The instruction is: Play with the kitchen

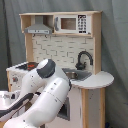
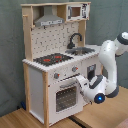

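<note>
white arm [image 1: 47,95] hides the kitchen [image 1: 60,37] front; hand [image 2: 80,86] unclear.

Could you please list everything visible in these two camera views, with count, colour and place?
toy kitchen: one, white and light wood, standing on a wooden floor, in both exterior views
stovetop: one, black with red rings, on the counter at the second exterior view's left
sink: one, steel, set in the counter beside the stovetop
faucet: one, black, curved, behind the sink
hood: one, grey, above the stovetop
microwave: one, white with a dark window, upper shelf beside the hood
knobs: two, grey, on the front panel under the stovetop
oven door: one, white, windowed, below the knobs
curtain: grey, behind the kitchen
robot arm: one, white, its gripper end at the oven door
</note>
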Controlling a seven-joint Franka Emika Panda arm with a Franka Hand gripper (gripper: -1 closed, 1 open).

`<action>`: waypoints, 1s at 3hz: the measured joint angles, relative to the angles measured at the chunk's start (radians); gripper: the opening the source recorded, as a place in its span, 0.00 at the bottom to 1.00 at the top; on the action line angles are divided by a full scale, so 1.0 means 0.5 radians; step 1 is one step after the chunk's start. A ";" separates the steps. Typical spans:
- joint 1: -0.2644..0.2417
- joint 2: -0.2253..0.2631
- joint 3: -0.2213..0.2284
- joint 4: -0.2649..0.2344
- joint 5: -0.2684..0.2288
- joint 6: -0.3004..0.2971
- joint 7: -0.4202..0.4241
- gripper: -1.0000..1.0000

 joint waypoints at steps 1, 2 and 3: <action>-0.181 -0.001 0.033 -0.070 -0.037 0.029 0.018 1.00; -0.125 -0.004 0.227 -0.058 -0.057 0.011 -0.022 1.00; -0.042 -0.017 0.299 -0.054 -0.154 -0.009 -0.156 1.00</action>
